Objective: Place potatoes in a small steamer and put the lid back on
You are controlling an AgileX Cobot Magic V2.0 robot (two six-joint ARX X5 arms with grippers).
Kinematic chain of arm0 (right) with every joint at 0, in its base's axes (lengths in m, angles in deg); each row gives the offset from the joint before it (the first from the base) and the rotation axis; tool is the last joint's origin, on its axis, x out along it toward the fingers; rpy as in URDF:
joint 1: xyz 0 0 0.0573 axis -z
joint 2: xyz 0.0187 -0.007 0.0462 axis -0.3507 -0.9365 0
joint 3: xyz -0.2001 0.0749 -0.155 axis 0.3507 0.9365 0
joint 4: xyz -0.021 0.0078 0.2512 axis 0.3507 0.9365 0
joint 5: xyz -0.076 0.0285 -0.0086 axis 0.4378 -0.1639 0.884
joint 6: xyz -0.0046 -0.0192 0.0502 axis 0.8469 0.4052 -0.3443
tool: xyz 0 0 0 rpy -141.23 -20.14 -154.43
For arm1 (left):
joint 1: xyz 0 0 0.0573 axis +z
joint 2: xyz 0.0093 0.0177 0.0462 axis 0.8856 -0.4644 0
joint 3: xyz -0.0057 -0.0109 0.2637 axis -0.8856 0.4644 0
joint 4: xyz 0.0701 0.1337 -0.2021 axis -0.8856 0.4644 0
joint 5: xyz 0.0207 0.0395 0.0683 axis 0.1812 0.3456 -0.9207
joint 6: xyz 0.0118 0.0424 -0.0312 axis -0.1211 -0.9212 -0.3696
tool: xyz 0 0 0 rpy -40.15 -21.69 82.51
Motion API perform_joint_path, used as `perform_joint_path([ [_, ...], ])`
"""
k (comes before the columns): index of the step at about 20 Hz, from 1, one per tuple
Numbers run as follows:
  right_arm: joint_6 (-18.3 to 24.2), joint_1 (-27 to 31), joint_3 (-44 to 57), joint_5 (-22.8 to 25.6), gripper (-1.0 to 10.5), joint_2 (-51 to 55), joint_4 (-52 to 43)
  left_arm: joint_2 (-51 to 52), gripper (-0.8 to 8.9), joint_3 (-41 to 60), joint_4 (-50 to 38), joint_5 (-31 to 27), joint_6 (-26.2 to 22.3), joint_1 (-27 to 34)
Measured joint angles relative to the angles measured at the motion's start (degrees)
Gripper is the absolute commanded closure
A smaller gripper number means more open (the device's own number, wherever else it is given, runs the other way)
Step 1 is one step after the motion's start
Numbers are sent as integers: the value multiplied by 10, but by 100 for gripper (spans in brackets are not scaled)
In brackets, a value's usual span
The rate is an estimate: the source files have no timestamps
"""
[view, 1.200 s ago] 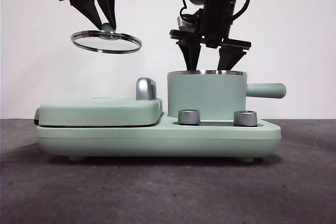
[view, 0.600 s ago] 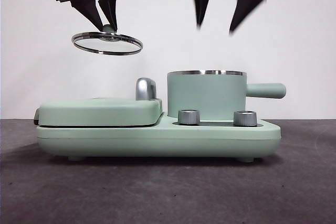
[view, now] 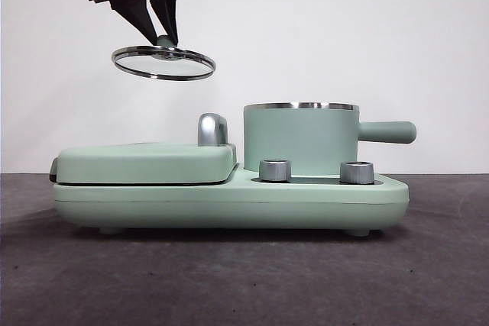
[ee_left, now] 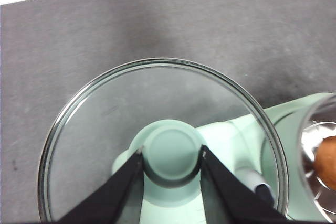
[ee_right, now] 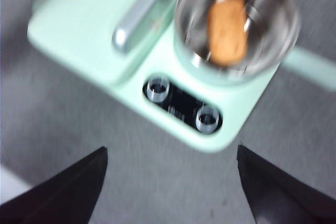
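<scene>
Potato (ee_right: 227,29) lies inside small steamer (view: 300,139), so loading looks done. Left pincer (ee_left: 171,156) pinches lid (view: 163,62) by its knob (ee_left: 171,151), holding it high over griddle cover (view: 145,163), off to one side of steamer, leaving pot mouth free. Right pincer (ee_right: 170,182) spread wide, empty, high above appliance. Judged next: carry lid over steel rim, lower level.

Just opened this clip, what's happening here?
The left pincer is shut on the knob of the lid, holding it in the air above the flat griddle cover, off to the side of the small steamer. The potato already lies inside the steamer. The right pincer is open, high above the appliance, holding nothing. The lid is not yet on.
</scene>
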Motion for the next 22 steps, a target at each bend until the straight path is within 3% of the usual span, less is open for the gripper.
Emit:
perform_joint_path([
  [5,-48,-47,226,7,555,206,-53,0,807,0,0,0,0,-19],
  [10,-102,-49,383,7,555,363,-78,0,807,0,-1,21,0,-52],
  [15,-136,-49,434,8,555,455,-87,0,807,0,-4,25,1,-116],
  [22,-139,-49,446,35,555,491,-88,0,807,16,-55,26,2,-187],
])
